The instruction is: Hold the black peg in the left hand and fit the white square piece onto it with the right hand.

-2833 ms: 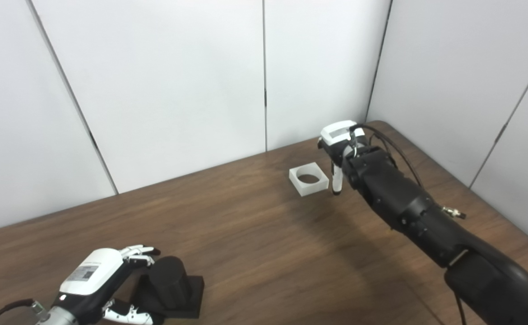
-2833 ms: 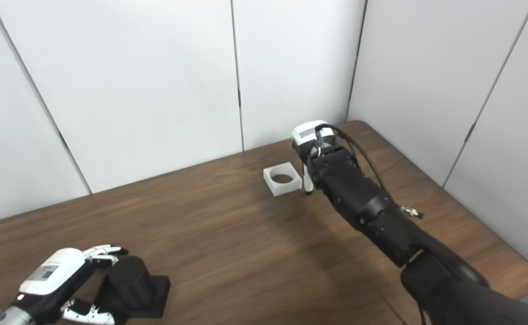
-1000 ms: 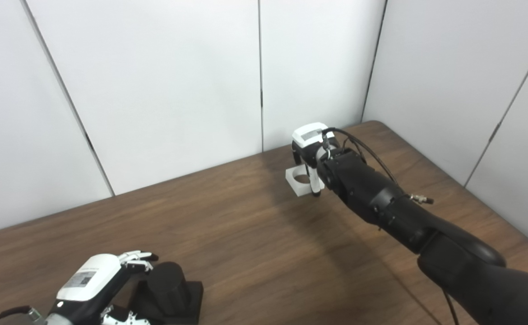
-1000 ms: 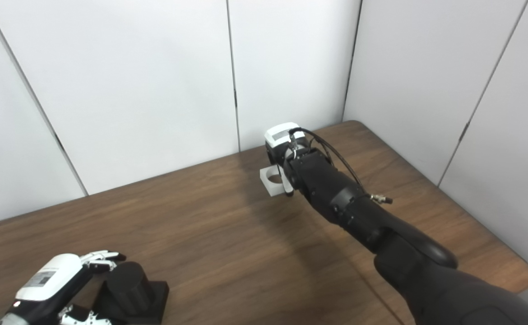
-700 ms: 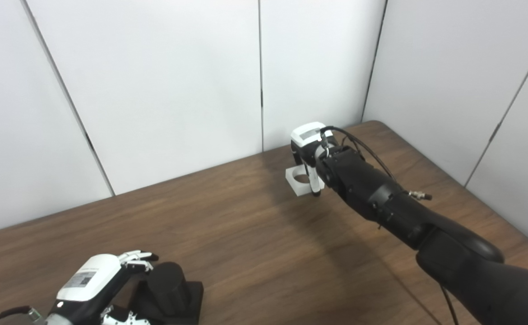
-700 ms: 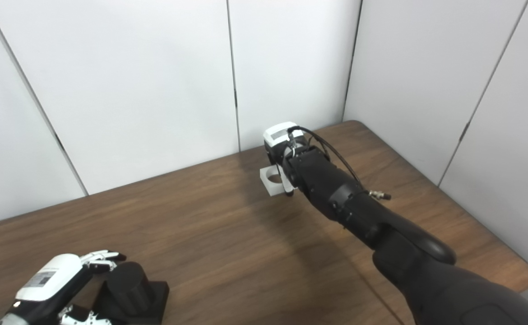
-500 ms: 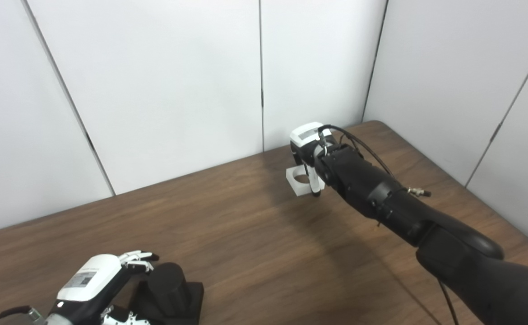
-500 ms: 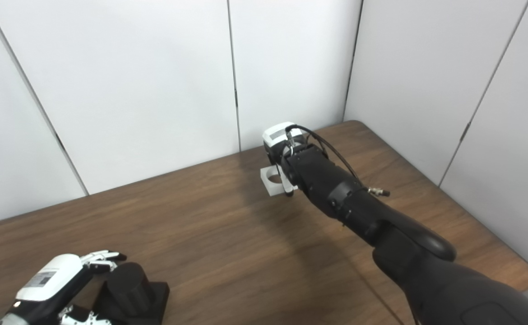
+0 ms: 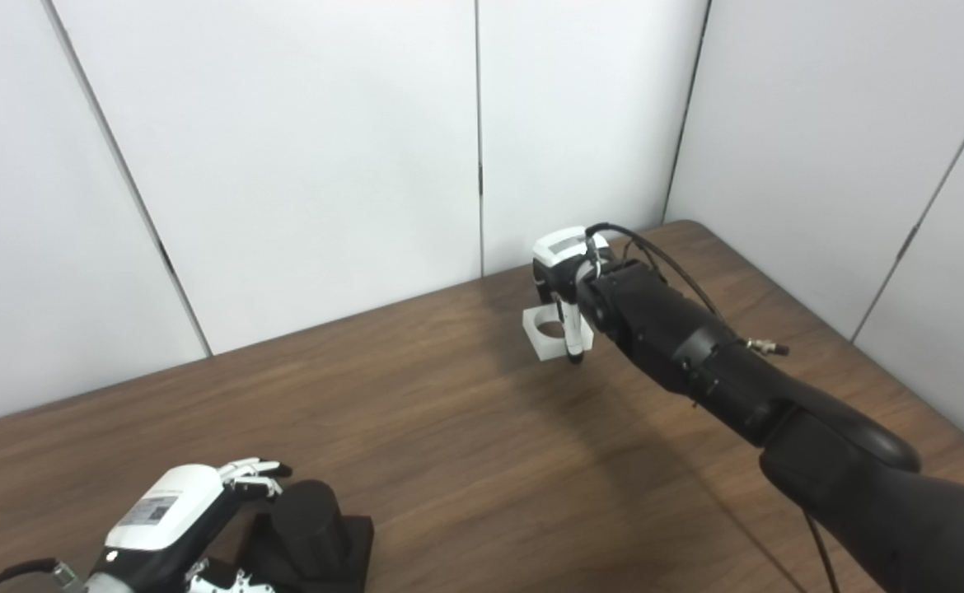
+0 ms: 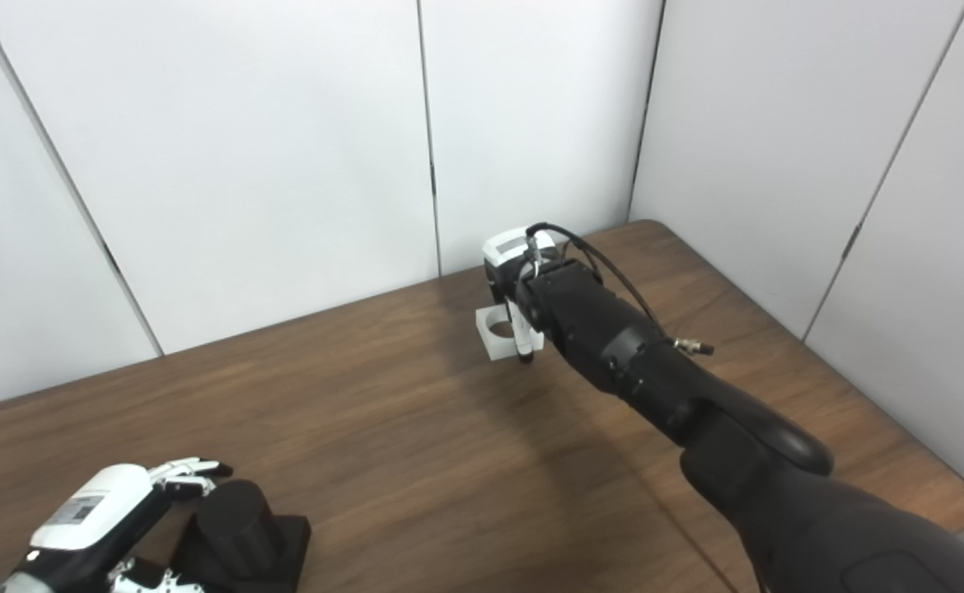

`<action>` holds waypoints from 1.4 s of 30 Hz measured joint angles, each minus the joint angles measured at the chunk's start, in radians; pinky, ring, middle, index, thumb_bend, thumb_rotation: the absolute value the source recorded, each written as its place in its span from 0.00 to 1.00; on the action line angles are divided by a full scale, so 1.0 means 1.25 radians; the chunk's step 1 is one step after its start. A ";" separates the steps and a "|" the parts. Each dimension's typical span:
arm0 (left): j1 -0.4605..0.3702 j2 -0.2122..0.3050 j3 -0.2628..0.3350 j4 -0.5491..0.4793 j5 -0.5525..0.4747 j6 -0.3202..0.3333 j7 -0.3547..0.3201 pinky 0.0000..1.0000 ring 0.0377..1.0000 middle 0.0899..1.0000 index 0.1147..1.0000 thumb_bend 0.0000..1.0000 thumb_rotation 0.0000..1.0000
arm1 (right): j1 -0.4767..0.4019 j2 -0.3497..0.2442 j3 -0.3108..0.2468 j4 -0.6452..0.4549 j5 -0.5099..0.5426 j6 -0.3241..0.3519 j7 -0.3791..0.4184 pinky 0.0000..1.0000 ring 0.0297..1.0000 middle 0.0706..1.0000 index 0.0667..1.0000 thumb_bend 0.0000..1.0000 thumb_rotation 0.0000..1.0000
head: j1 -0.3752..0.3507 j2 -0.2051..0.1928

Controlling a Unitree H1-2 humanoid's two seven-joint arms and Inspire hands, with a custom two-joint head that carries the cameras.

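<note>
Lower left of the frame, nearest me: my left hand (image 9: 170,519) sits against the black peg (image 9: 307,519), a stubby cylinder standing upright on its square black base (image 9: 342,548) on the wooden table (image 9: 449,461). The fingers (image 9: 255,473) reach round the far side of the cylinder and the thumb shows pale at the bottom edge, but I cannot tell whether that is a closed hold or only a cupping around it — the peg hides the contact. Middle of the frame is bare wood. Upper centre, far side of the table near the wall panels (image 9: 325,148): the white square piece (image 9: 549,333) lies flat, round hole facing up, well apart from the peg. My right hand (image 9: 564,276) is directly over its right half; one pale finger (image 9: 570,329) points down across the near right edge, and my own forearm blocks the rest, so I cannot say whether the hand has closed on the piece or merely straddles it. Judgement: pickup stage, nothing fitted yet. Risks from here — a grip on one wall only would let the piece pivot or slip out on the lift; a finger pressing the edge could skate it toward the wall; the long carry across the table gives a loose hold time to fail; and if the left hand is not truly clamped, the peg base could shift when the piece is pressed down.
</note>
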 measured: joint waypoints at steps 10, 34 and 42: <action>0.000 0.000 0.000 0.000 0.000 -0.002 0.000 0.82 0.89 0.85 0.43 0.52 0.05 | 0.027 -0.009 -0.025 -0.027 0.058 -0.035 -0.044 0.70 0.78 0.72 0.45 0.52 0.14 | 0.011 0.007; -0.002 -0.014 -0.010 -0.001 0.003 0.015 0.000 0.86 0.93 0.87 0.43 0.52 0.06 | 0.134 -0.040 -0.101 -0.230 0.164 -0.128 -0.093 0.69 0.77 0.73 0.45 0.52 0.13 | 0.158 0.049; -0.007 -0.030 -0.019 0.000 0.012 0.025 -0.001 0.89 0.94 0.89 0.43 0.52 0.06 | 0.149 -0.055 -0.117 -0.319 0.181 -0.165 -0.080 0.68 0.76 0.73 0.44 0.52 0.13 | 0.217 0.064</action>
